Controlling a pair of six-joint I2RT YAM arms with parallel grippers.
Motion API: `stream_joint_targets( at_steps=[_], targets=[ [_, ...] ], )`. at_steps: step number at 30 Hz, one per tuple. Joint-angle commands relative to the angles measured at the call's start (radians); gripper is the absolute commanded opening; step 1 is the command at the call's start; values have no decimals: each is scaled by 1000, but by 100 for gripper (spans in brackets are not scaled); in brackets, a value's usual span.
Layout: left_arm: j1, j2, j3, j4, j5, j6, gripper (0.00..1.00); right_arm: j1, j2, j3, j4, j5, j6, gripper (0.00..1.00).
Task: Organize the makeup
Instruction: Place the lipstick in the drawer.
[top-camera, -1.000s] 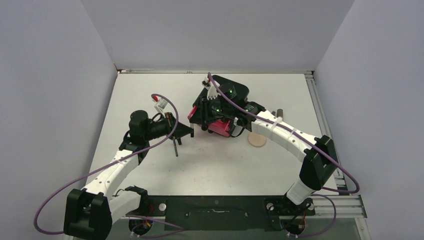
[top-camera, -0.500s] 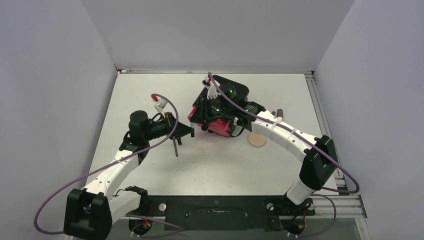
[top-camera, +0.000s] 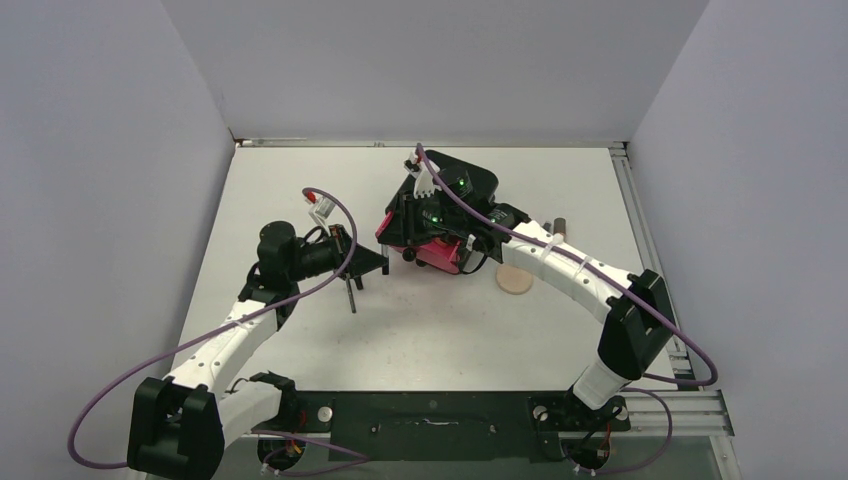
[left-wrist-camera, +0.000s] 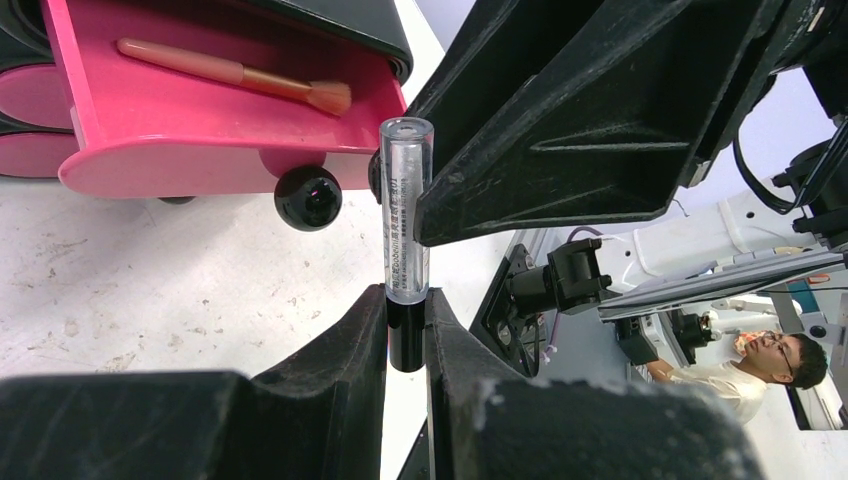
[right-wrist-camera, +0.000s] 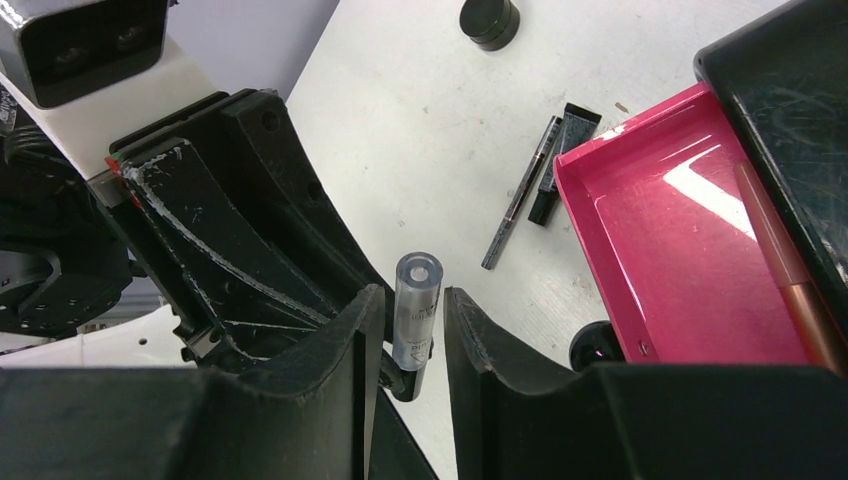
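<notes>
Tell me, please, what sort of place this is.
Probably a robotics lab: the left arm and right arm are bolted to a white table, plain grey walls enclose it, and a man with glasses is visible beyond.

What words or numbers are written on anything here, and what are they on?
On the clear part of the makeup tube: small print runs down its side, too small and blurred to read.
On the pink drawer and the brush: no writing shows.
</notes>
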Motion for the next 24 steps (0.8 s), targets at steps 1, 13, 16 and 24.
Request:
stream_joint_targets(
  at_steps=[1, 13, 16, 24],
  targets=[
    [1, -2, 5, 57, 21, -2, 0, 8, 17, 10, 50, 11, -2, 26],
    [1, 28, 27, 9, 14, 10, 7, 8, 3, 9, 45, 28, -3, 5],
    [4, 62, 64, -57, 63, 32, 38, 7, -8, 10, 40, 47, -5, 5],
    [46, 26, 106, -227, 31, 127, 82, -2, -39, 14, 22, 138, -16, 5]
  ],
)
